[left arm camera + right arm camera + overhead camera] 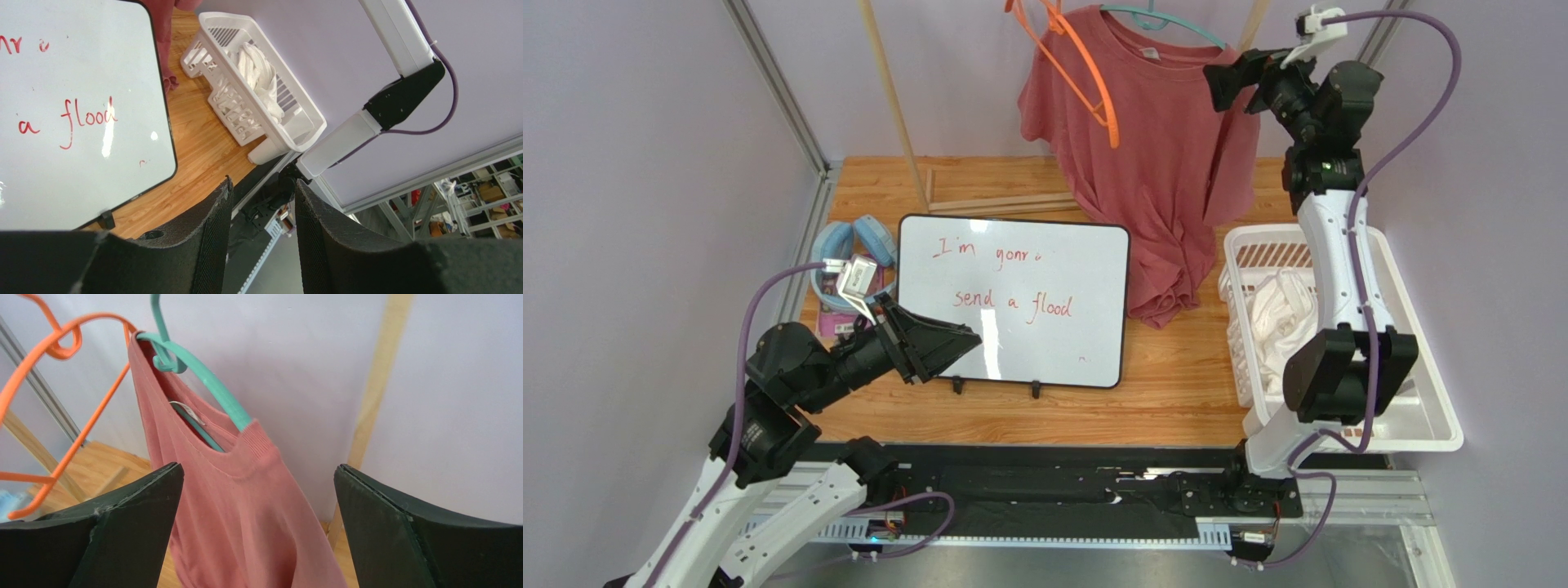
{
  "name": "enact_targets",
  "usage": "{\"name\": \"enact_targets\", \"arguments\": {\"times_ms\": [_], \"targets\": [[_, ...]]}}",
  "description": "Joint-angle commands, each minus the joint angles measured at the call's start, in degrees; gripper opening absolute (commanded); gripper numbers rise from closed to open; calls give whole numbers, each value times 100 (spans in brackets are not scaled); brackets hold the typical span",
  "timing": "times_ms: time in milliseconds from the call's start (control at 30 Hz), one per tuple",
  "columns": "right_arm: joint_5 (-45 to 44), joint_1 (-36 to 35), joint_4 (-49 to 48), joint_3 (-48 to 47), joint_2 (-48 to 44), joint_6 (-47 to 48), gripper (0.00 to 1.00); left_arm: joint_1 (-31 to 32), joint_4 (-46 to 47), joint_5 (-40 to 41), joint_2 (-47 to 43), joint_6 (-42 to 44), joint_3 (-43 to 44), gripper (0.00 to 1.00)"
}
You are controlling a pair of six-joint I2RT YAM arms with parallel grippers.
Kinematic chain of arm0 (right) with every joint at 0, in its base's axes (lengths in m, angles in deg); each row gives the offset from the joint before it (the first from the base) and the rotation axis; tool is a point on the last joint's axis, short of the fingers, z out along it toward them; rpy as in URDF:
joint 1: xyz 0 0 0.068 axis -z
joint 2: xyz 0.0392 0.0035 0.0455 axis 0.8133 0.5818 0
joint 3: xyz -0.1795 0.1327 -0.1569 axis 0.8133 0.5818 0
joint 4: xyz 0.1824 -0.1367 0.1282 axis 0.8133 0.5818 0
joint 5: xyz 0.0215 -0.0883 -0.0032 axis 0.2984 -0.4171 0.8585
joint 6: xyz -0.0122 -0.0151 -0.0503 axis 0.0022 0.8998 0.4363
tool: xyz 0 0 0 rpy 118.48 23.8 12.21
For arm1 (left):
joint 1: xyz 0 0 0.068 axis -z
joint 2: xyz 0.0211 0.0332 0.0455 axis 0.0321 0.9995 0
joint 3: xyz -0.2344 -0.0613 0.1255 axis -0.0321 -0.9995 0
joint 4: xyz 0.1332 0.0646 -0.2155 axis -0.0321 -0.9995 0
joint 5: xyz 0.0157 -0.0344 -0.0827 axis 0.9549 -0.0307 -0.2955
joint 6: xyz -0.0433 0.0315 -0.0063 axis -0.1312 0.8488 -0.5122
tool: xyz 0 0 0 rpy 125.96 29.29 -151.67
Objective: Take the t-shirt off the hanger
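Note:
A salmon-pink t-shirt (1155,159) hangs on a teal hanger (1185,22) at the top of the top view, its hem bunched on the wooden table. In the right wrist view the shirt (245,514) drapes from the teal hanger (215,392). My right gripper (1225,83) is raised next to the shirt's right shoulder, open and empty, with the shoulder between the jaws' line of sight (258,478). My left gripper (959,341) is raised at the left, over the whiteboard's left edge, open and empty (261,190).
An empty orange hanger (1081,67) hangs left of the shirt. A whiteboard (1014,300) with red writing lies mid-table. A white basket (1406,368) holding white cloth stands at the right. Blue items (854,251) lie at the left. Wooden slats (1001,202) lie at the back.

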Motion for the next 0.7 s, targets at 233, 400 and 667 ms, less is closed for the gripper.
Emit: {"name": "enact_targets", "arguments": {"times_ms": [233, 400, 667], "targets": [[630, -497, 574, -1483, 914, 1837, 76, -12, 185, -144, 461, 106, 213, 47], [1456, -515, 806, -1581, 967, 1750, 54, -12, 387, -39, 471, 54, 118, 47], [1765, -743, 867, -1450, 871, 1400, 19, -3, 422, -48, 514, 80, 187, 47]]}}
